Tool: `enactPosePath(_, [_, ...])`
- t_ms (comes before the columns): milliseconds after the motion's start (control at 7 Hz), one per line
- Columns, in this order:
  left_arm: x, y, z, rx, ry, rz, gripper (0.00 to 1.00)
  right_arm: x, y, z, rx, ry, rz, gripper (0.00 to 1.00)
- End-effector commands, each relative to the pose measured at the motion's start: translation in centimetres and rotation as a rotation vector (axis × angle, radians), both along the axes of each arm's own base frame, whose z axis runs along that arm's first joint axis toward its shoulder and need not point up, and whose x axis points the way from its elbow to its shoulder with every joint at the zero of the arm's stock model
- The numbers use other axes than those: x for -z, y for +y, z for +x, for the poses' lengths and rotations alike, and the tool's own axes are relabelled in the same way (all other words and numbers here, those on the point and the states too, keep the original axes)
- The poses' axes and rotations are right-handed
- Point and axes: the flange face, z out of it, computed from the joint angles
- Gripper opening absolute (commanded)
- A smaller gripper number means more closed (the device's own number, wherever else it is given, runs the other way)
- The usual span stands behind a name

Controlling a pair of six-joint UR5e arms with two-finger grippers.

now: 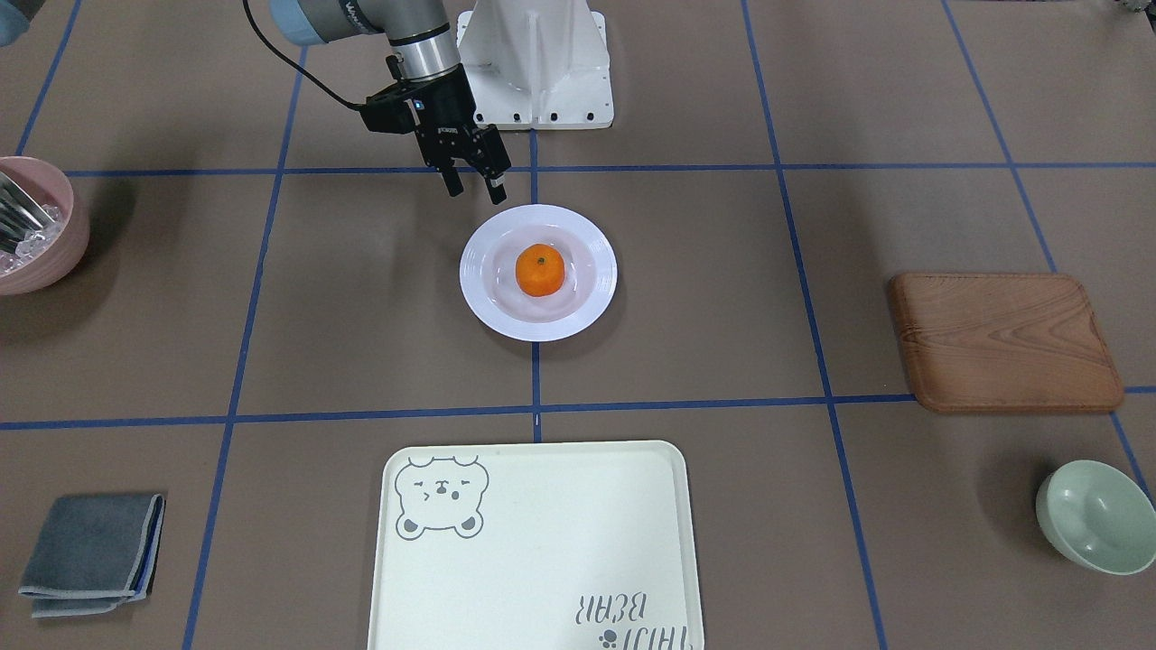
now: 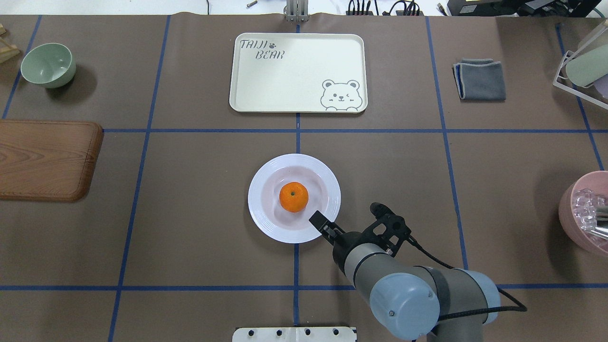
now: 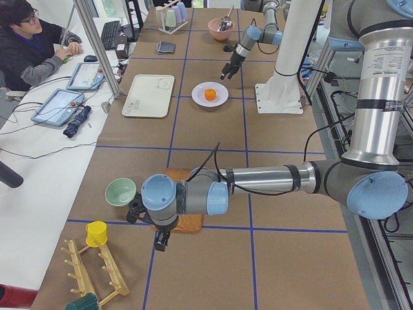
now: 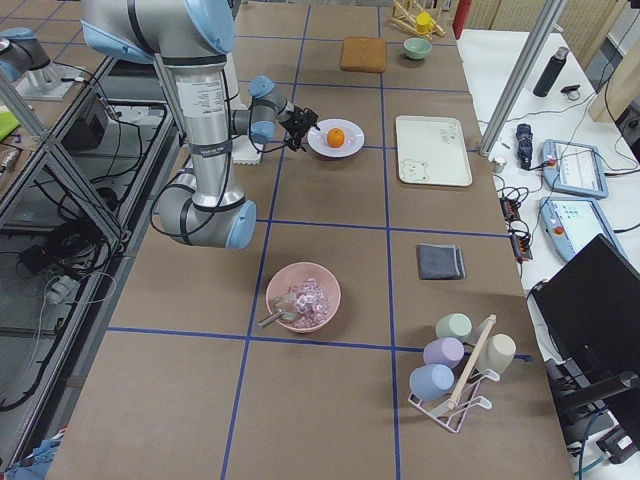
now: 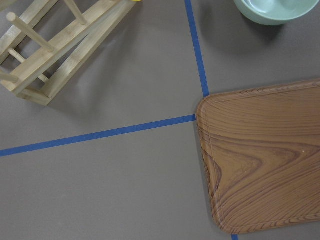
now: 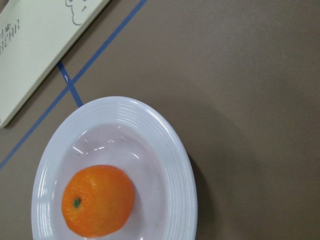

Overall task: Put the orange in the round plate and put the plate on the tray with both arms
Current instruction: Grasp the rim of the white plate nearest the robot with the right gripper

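Right gripper (image 1: pixel 474 190): fingers parted, nothing between them, poised at the robot-side rim of the round plate (image 1: pixel 480 287), a little toward the robot's right. Left gripper (image 3: pixel 161 240): far off at the table's left end, near the wooden board (image 1: pixel 1002 343); open or closed, cannot tell.

Around the work area:
- mint-green bowl (image 1: pixel 1095 515) and a wooden peg rack (image 5: pixel 55 45) beyond the board
- pink bowl (image 1: pixel 41 257) holding clear pieces, on the robot's right side
- folded grey cloth (image 1: pixel 90 552) near the far right corner
- all well apart from the plate

Between plate and tray (image 1: pixel 542 542): brown table covering (image 1: pixel 361 343) crossed by blue tape lines.

Orange (image 1: pixel 540 270): resting in the plate's sunken centre, stem dot up, just beyond the right gripper's fingertips and apart from them. Plate flat on the table at mid-table, near the tray but not on it. Tray on the operators' side, straight across from the robot's base.
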Motion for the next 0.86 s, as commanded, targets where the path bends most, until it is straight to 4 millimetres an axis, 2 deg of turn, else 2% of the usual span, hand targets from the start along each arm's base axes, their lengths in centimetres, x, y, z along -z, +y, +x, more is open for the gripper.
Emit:
enactPosePath(0, [0.2,0.0,0.0,0.000,0.004,0.007,0.99,-0.6,0.2,-2.8,-0.021,0.000,0.010,0.94])
enactPosePath(143, [0.2,0.0,0.0,0.000,0.004,0.007,0.99,-0.7,-0.3,-3.0,-0.030,-0.007,0.012,0.80])
enactPosePath(286, [0.0,0.1,0.0,0.000,0.004,0.004,0.99,-0.3,-1.6,-2.4,-0.050,-0.028,0.016,0.62])
enactPosePath(429, [-0.1,0.2,0.1,0.000,0.005,0.002,0.99,0.7,-2.5,-2.2,-0.061,-0.045,0.020,0.60])
enactPosePath(714, [-0.1,0.2,0.1,0.000,0.005,0.002,0.99,-0.2,-3.5,-3.9,-0.071,-0.011,0.016,0.60])
